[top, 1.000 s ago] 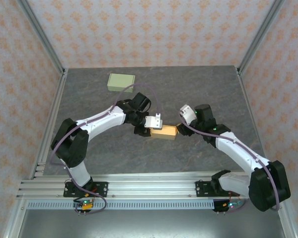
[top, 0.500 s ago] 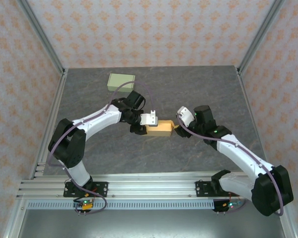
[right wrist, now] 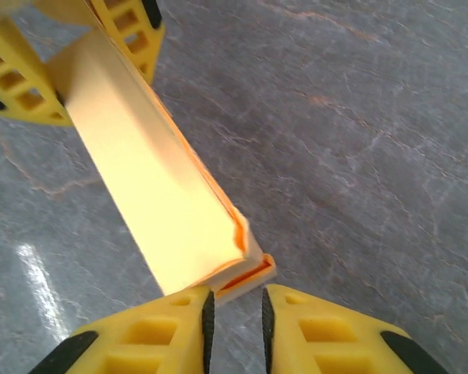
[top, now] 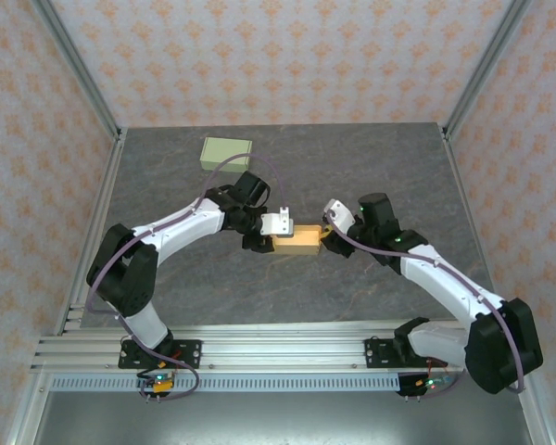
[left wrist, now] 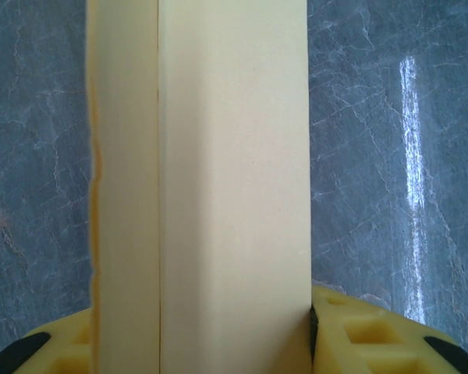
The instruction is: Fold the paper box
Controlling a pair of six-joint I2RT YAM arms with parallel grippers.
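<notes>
The yellow-orange paper box (top: 296,241) lies mid-table between the two arms. My left gripper (top: 271,239) is shut on its left end. In the left wrist view the box (left wrist: 218,187) runs up the frame, clamped between the yellow fingers (left wrist: 366,335). My right gripper (top: 327,236) is at the box's right end. In the right wrist view the long box (right wrist: 152,179) ends in a small folded flap (right wrist: 246,276) resting at the tips of my right gripper (right wrist: 235,312). Its jaws stand a narrow gap apart, with table showing between the pads.
A pale green closed box (top: 227,152) lies at the back left of the grey stone-patterned table (top: 389,167). Metal frame posts and patterned walls bound the table on three sides. Open room lies at the right and in front of the box.
The left gripper has shifted the box slightly left and away from the arm bases. The right gripper has followed and come up against the box's right end.
</notes>
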